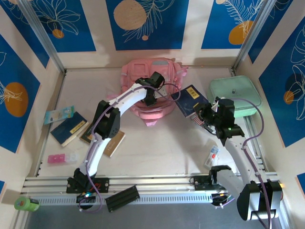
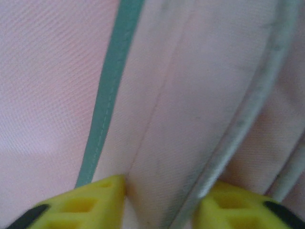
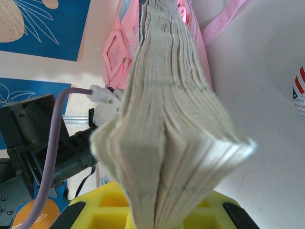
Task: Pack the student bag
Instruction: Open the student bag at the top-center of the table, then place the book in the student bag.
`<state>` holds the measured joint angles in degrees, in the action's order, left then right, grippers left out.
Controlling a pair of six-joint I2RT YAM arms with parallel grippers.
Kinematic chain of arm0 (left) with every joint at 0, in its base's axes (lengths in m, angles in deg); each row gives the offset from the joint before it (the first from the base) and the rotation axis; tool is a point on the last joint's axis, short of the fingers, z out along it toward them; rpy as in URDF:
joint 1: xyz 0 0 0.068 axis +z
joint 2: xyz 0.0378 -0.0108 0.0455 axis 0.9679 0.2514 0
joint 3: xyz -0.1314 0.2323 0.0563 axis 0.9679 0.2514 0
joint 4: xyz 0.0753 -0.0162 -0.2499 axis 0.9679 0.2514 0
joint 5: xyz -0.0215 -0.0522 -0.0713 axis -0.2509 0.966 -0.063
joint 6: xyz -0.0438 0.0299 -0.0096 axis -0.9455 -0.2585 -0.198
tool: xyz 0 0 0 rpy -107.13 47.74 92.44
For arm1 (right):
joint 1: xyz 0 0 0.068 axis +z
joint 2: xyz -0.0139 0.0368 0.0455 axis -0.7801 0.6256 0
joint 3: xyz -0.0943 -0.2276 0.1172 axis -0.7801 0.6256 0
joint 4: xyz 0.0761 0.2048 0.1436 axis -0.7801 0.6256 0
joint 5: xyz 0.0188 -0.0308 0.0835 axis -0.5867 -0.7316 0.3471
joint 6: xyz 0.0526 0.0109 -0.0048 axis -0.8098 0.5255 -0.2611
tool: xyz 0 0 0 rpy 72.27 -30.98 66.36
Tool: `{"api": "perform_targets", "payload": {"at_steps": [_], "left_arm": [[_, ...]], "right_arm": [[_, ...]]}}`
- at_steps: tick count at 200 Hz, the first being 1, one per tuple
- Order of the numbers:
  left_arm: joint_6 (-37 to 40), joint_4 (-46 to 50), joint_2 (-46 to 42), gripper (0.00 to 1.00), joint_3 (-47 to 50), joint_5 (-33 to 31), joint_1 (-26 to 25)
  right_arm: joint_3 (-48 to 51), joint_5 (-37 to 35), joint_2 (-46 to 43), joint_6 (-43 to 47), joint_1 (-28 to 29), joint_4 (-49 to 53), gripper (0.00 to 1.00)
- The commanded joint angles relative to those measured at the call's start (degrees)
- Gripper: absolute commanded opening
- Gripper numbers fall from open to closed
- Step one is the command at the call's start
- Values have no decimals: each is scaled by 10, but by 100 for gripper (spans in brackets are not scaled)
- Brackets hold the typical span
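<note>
At twelve o'clock on the table (image 1: 167, 143), against the far wall, the student bag (image 1: 143, 71) is seen lying with its front panel toward the arms. Packing is judged to be at an early stage, since nothing can be seen inside the bag and most of the items lie outside it.

The left tool (image 1: 150, 99) is set down on the bag's near side. In the left wrist view its yellow fingers (image 2: 95, 200) stand on either side of a ridge of pink fabric and pale piping. Whether that fabric is already clamped cannot be told.

The right tool (image 1: 200, 114) is pressed onto a thick dark blue book (image 1: 190, 99), which is held just beside the bag at its three o'clock side. The right wrist view shows the fanned page edge gripped between the yellow fingers (image 3: 95, 214). This book is likely the next item to go in once an opening is made.

At two o'clock a mint-green case (image 1: 236, 93) waits. Around nine o'clock a pale blue packet (image 1: 59, 115), a second dark book (image 1: 70, 128) and a tan book (image 1: 113, 143) are left. A pink box (image 1: 57, 159) lies at eight o'clock and a small packet (image 1: 213, 155) at five o'clock.
</note>
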<state>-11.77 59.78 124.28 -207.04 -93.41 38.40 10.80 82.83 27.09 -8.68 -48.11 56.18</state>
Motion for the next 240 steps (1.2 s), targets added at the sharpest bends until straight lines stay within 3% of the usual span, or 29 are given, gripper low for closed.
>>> {"api": "perform_targets", "payload": {"at_steps": [1, 29, 59, 96, 168, 199, 240], "left_arm": [[-1, 27, -5, 23, -19, 20, -2], [-17, 20, -45, 8, -16, 31, -11], [-42, -2, -94, 0, -4, 53, -12], [-83, -42, -157, 0, 28, 87, -12], [-171, -111, -215, 0, 40, 96, -12], [-196, -130, -229, 0, 36, 106, -12], [-220, -141, -242, 0, 33, 123, -14]], "right_arm": [[4, 7, -16, -1, -4, -7, 5], [5, 1, -20, 2, -7, -2, 5], [2, -18, -33, 11, -13, 18, 5], [0, -44, -57, 29, -24, 52, 5], [12, -2, -52, 36, -17, 31, 5], [19, 1, -29, 21, 11, 14, 5], [-15, -16, 50, -3, 92, -64, 5]]}}
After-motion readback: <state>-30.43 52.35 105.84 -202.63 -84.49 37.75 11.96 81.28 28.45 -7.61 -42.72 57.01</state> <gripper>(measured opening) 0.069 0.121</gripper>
